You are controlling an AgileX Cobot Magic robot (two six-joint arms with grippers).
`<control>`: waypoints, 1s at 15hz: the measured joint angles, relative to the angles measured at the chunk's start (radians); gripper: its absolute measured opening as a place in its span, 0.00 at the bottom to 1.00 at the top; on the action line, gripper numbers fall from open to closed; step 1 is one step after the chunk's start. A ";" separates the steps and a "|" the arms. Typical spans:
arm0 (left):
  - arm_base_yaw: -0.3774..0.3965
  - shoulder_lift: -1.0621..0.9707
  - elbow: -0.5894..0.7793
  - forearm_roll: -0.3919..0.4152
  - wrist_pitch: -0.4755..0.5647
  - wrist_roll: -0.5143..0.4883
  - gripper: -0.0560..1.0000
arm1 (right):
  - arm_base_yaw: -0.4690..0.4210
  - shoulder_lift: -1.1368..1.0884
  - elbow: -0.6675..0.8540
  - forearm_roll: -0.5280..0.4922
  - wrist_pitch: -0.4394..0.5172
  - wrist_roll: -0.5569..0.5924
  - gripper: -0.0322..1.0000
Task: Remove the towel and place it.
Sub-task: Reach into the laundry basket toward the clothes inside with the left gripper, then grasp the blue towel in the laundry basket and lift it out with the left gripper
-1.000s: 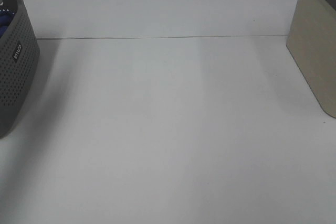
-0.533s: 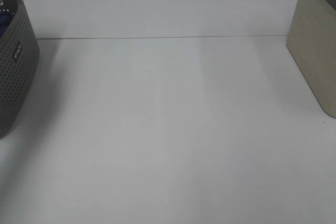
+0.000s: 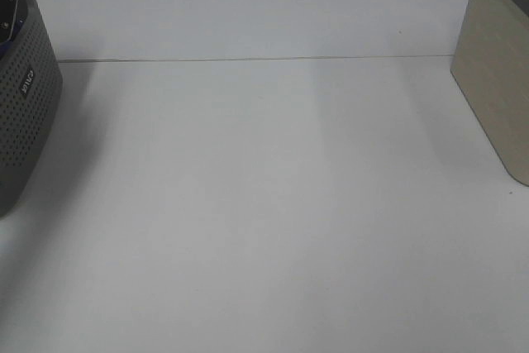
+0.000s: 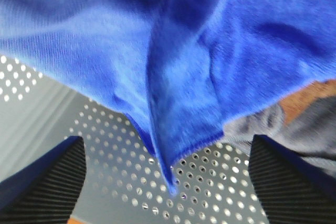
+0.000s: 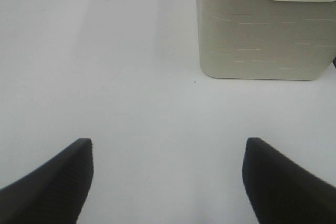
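Note:
The royal-blue plush towel (image 4: pixel 173 51) fills most of the left wrist view and lies inside the grey perforated basket (image 3: pixel 25 113) at the far left of the table. A fold of the towel hangs down between the two fingers of my left gripper (image 4: pixel 168 182), whose jaws stand wide apart over the basket's perforated wall (image 4: pixel 210 182). A dark part of the left arm (image 3: pixel 7 7) shows inside the basket's rim. My right gripper (image 5: pixel 168 182) is open and empty, over the white table (image 5: pixel 131 77).
A beige open bin (image 5: pixel 262 24) stands ahead of the right gripper; it also shows at the right edge of the exterior view (image 3: pixel 500 80). Something orange and grey (image 4: pixel 310 98) lies in the basket beside the towel. A seam (image 3: pixel 248 59) crosses the table's far part.
In the exterior view the blue patch seen in the basket is now mostly covered by the dark left arm, which has moved down into the basket.

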 joint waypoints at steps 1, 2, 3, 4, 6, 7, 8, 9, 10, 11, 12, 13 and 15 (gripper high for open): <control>0.000 0.016 0.000 0.009 -0.012 0.000 0.79 | 0.000 0.000 0.000 0.000 0.000 0.000 0.77; 0.000 0.030 0.000 0.017 -0.021 0.000 0.79 | 0.000 0.000 0.000 0.000 0.000 0.000 0.77; 0.000 0.040 -0.001 0.018 -0.028 0.000 0.79 | 0.000 0.000 0.000 0.000 0.000 0.000 0.77; 0.000 0.040 -0.001 0.024 -0.030 0.000 0.79 | 0.000 0.000 0.000 0.000 0.000 0.000 0.77; 0.000 0.043 -0.003 0.025 -0.033 0.000 0.77 | 0.000 0.000 0.000 0.000 0.000 0.000 0.77; 0.005 0.047 -0.006 0.023 -0.032 0.000 0.74 | 0.000 0.000 0.000 0.000 0.000 0.000 0.77; 0.008 0.048 -0.007 0.018 -0.034 0.000 0.72 | 0.000 0.000 0.000 0.000 0.000 0.000 0.77; 0.012 0.048 -0.007 0.013 -0.037 0.000 0.69 | 0.000 0.000 0.000 0.000 0.000 0.000 0.77; 0.019 0.048 -0.007 0.007 -0.039 0.000 0.64 | 0.000 0.000 0.000 0.000 0.000 0.000 0.77; 0.023 0.050 -0.007 0.004 -0.039 0.000 0.56 | 0.000 0.000 0.000 0.000 0.000 0.000 0.77; 0.028 0.052 -0.007 -0.001 -0.038 0.000 0.47 | 0.000 0.000 0.000 0.000 0.000 0.000 0.77; 0.028 0.052 -0.007 -0.004 -0.038 0.000 0.43 | 0.000 0.000 0.000 0.000 0.000 0.000 0.77; 0.028 0.053 -0.007 -0.021 -0.046 0.000 0.11 | 0.000 0.000 0.000 0.000 0.000 0.000 0.77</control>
